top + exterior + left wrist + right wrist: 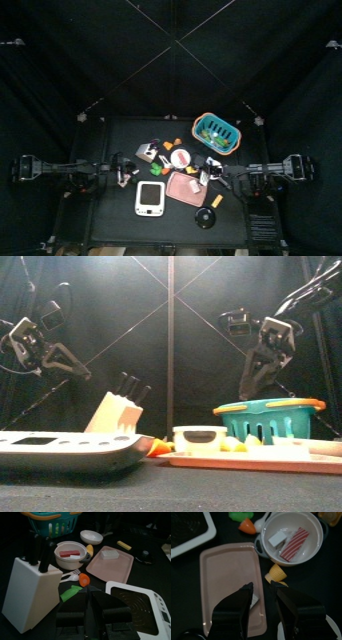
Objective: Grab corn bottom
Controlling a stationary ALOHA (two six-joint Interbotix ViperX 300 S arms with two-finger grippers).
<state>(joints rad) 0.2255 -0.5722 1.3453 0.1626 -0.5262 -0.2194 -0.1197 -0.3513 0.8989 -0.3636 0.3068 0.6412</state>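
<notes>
Smooth matt pink tray (228, 582); pale wooden knife block (27, 592).

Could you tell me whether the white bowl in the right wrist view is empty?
No, the white bowl holds a red-and-white striped piece and a small white block.

Pink tray (228, 577); beside it, white bowl (304, 524) holding red-and-white striped piece (293, 544); teal basket (55, 521) beyond.

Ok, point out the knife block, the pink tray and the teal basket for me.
knife block (30, 592), left wrist view, its pale front face.
pink tray (228, 572), right wrist view, its bare floor.
teal basket (271, 421), front view, its slatted wall.
</notes>
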